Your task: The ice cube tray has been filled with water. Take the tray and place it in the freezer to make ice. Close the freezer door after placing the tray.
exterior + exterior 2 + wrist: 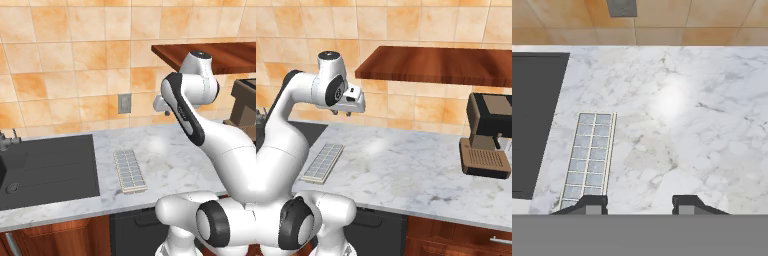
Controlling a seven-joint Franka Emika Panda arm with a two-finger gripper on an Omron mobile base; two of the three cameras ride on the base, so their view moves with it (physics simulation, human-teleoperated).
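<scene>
The ice cube tray [130,171] lies flat on the marble counter [175,155], just right of the sink, its long side running front to back. From the right base view the ice cube tray [323,162] sits near the counter's left front corner. My gripper [342,113] hangs high above the counter midway between its front and back, well above and to the right of the tray. In the hand view the gripper [639,200] is open with nothing between its fingertips, and the ice cube tray [588,159] lies below and to the left. The freezer and the freezer door are out of view.
A dark sink [50,170] with a faucet [7,140] fills the counter's left side. A coffee machine [486,142] stands at the right under a wooden shelf [441,65]. A grey wall outlet [124,103] is behind the tray.
</scene>
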